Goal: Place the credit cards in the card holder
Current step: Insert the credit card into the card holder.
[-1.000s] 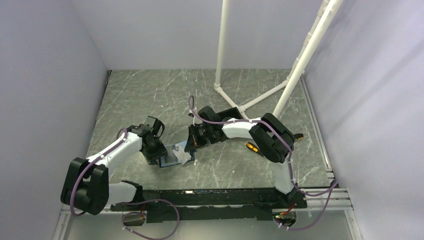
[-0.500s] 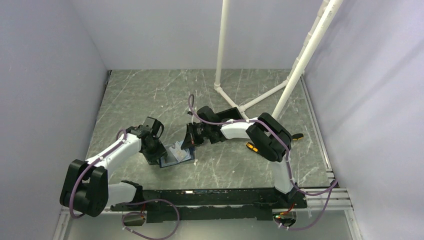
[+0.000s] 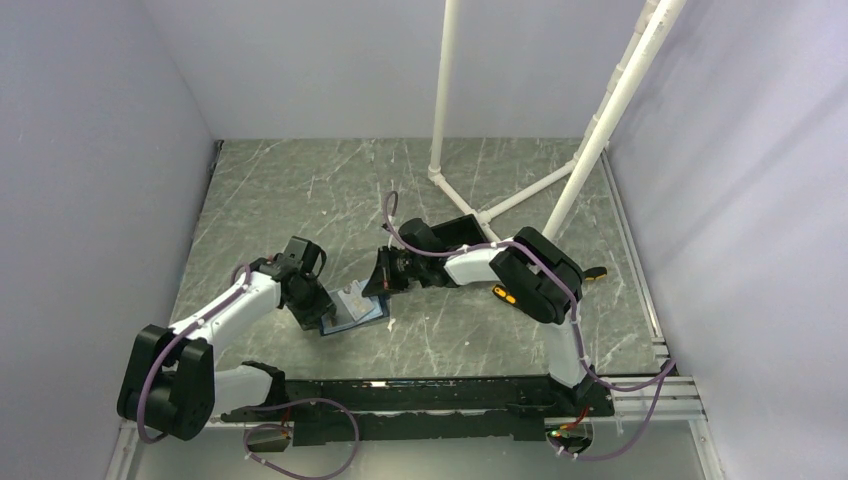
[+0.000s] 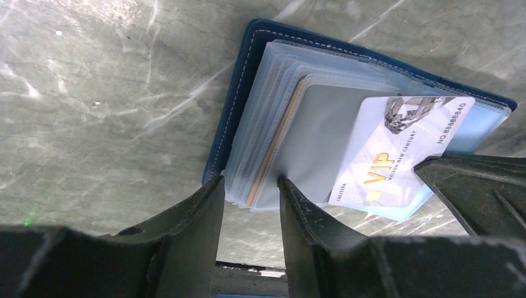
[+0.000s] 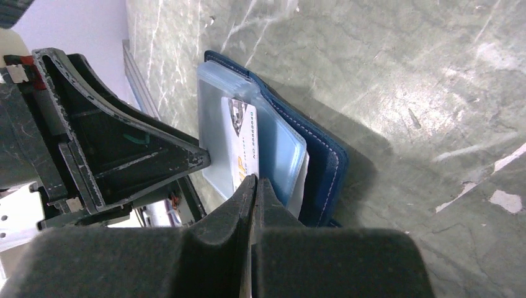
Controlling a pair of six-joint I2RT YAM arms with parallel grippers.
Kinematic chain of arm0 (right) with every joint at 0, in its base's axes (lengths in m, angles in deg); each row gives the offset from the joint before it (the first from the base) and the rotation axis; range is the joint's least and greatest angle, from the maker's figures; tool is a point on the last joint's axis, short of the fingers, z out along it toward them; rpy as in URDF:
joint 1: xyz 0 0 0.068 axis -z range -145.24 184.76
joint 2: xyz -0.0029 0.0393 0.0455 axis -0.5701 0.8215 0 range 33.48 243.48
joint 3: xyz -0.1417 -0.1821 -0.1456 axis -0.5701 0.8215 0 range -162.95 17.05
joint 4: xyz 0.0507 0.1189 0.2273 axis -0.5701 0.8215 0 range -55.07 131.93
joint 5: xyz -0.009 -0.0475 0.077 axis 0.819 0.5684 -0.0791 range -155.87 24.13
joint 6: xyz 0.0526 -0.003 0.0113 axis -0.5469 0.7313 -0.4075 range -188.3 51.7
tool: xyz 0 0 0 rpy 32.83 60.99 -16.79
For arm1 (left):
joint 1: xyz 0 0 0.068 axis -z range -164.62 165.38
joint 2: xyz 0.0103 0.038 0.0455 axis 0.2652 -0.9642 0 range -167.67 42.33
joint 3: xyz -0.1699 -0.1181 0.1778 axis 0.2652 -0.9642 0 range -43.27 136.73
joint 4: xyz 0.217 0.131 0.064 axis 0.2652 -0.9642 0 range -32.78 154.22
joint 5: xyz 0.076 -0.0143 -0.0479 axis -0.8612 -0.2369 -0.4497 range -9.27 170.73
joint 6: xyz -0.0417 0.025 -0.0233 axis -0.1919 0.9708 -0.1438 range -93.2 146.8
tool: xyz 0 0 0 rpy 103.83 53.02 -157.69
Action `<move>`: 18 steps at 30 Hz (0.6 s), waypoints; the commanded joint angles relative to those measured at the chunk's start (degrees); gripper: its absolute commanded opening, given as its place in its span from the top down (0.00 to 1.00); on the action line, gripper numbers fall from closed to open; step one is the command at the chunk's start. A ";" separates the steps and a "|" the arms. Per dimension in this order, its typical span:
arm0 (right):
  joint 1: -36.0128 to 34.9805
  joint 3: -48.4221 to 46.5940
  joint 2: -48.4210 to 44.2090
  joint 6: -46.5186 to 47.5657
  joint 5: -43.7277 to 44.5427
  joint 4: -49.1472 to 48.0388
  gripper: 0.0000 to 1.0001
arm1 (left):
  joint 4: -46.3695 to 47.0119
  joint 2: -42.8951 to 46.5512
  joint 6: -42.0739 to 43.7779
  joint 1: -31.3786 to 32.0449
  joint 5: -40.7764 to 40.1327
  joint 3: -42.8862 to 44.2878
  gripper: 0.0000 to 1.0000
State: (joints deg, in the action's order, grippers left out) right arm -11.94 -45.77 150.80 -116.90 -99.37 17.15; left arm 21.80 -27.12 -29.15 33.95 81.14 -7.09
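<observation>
The dark-blue card holder (image 4: 322, 130) lies open on the grey marbled table (image 3: 300, 190), a little left of centre in the overhead view, its clear plastic sleeves fanned upward. In the left wrist view the left gripper (image 4: 248, 186) comes in from the bottom edge and holds its fingers apart at the near edge of the sleeve stack, one finger over the sleeves. The thin orange-gold edge of a card (image 4: 277, 149) shows among those sleeves. A whitish card (image 4: 403, 149) marked VIP sits tilted, partly inside a sleeve at the right. The right gripper (image 5: 253, 183) has its fingers pressed together, tips touching that card's edge — whether they clamp it I cannot tell.
</observation>
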 commanded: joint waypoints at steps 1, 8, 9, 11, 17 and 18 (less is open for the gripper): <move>-0.36 1.22 -0.71 -2.06 3.15 -6.53 1.00 | -0.39 -0.36 -1.51 0.07 0.35 -2.89 0.57; -2.17 1.68 -0.83 -2.66 4.11 -7.53 1.00 | -1.14 0.14 -1.60 0.07 0.01 -2.70 0.57; -2.43 1.92 -0.94 -2.78 4.24 -7.80 1.00 | -1.22 0.25 -1.69 0.07 -0.03 -2.76 0.57; -3.05 2.69 -1.46 -3.15 4.94 -8.64 1.00 | -1.11 0.49 -1.81 0.07 -0.10 -2.93 0.58; -3.33 4.81 -2.20 -3.36 6.50 -9.73 1.00 | -2.61 3.85 -4.50 0.07 -1.13 -2.78 0.52; -3.32 4.59 -2.12 -3.19 6.40 -9.42 1.00 | -3.42 4.87 -5.31 0.07 -2.74 -2.66 0.47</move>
State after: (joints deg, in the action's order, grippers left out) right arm -14.76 -41.88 150.69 -120.44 -94.60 9.61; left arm 22.72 -25.42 -31.27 33.95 81.86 -8.40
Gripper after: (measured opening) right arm 0.007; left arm 0.465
